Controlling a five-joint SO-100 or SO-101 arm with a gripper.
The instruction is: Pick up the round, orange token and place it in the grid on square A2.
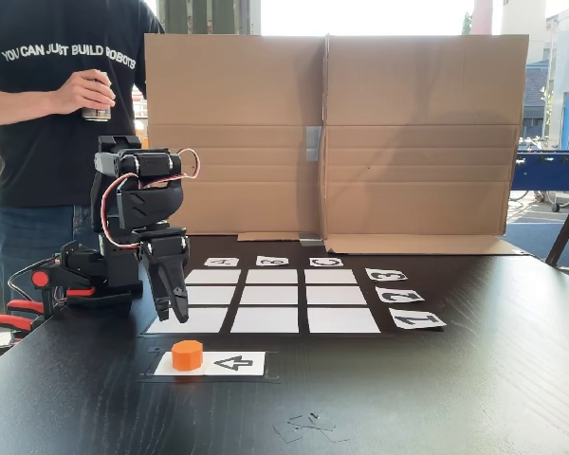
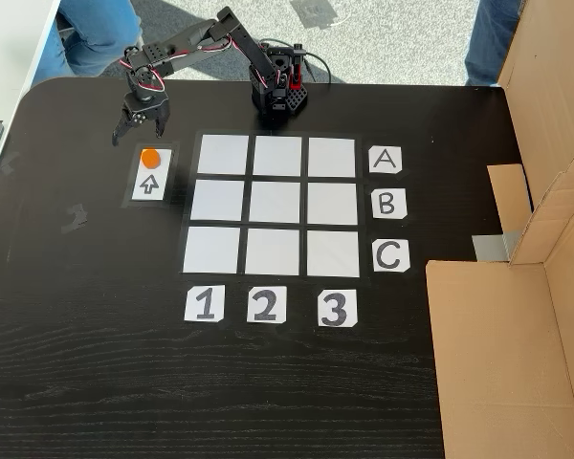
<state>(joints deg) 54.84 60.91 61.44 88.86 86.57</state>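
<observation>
A fixed view from table height shows the black arm with its gripper (image 1: 175, 311) hanging fingers-down just above the tabletop, at about 11 o'clock from the token (image 1: 187, 354) and clear of it. The fingers stand spread, with nothing between them. The token sits upright on the left end of the arrow card (image 1: 229, 363), whose black arrow points at it. In a fixed view from above, the gripper (image 2: 127, 133) hovers at 11 o'clock from the token (image 2: 150, 158), which rests on the upper end of the arrow card (image 2: 149, 184), just left of the grid (image 2: 277, 205). Square A2 (image 2: 277, 156), the middle cell of the row beside letter card A (image 2: 386, 159) and above number card 2 (image 2: 266, 304), lies bare, at 3 o'clock from the token. A person (image 1: 52, 104) holding a can (image 1: 97, 112) stands behind the arm, and a cardboard screen (image 1: 417, 133) stands beyond the grid.
</observation>
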